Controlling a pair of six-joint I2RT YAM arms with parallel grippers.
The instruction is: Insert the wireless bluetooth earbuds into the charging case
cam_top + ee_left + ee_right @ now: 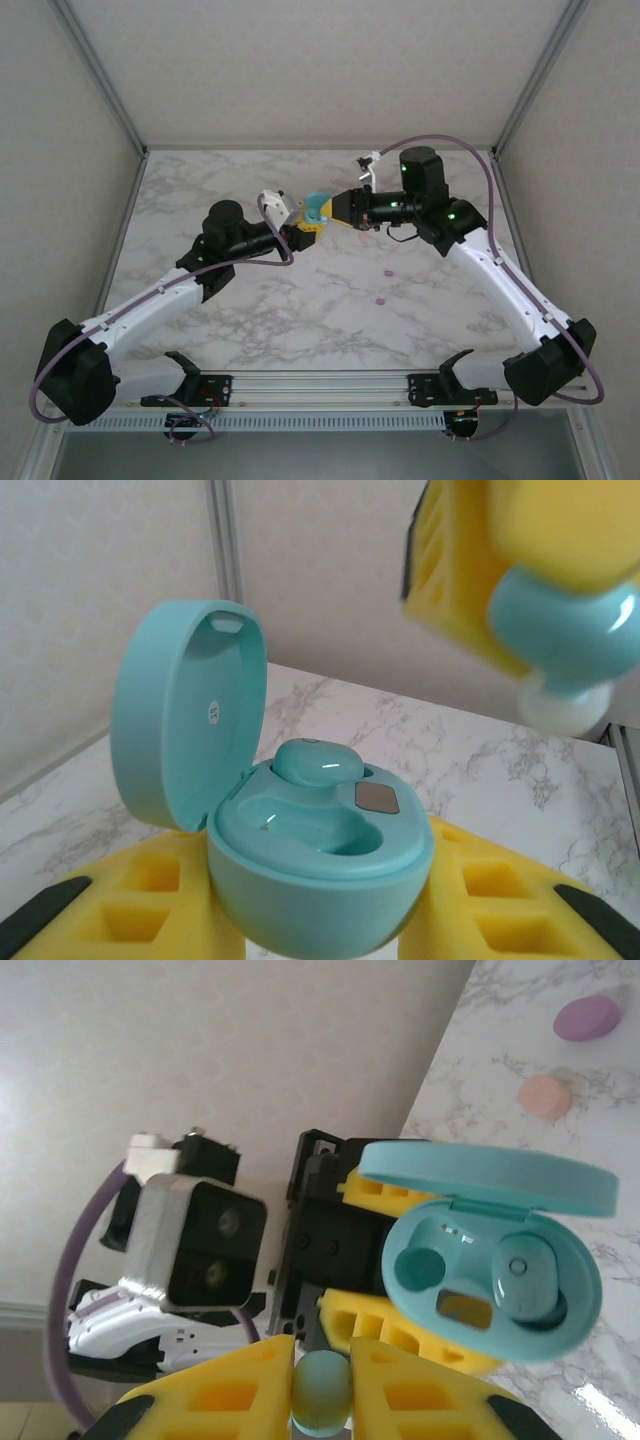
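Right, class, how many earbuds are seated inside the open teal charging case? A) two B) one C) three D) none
B: one teal earbud sits in a slot of the charging case. The slot beside it is empty, and the second earbud is held outside the case.
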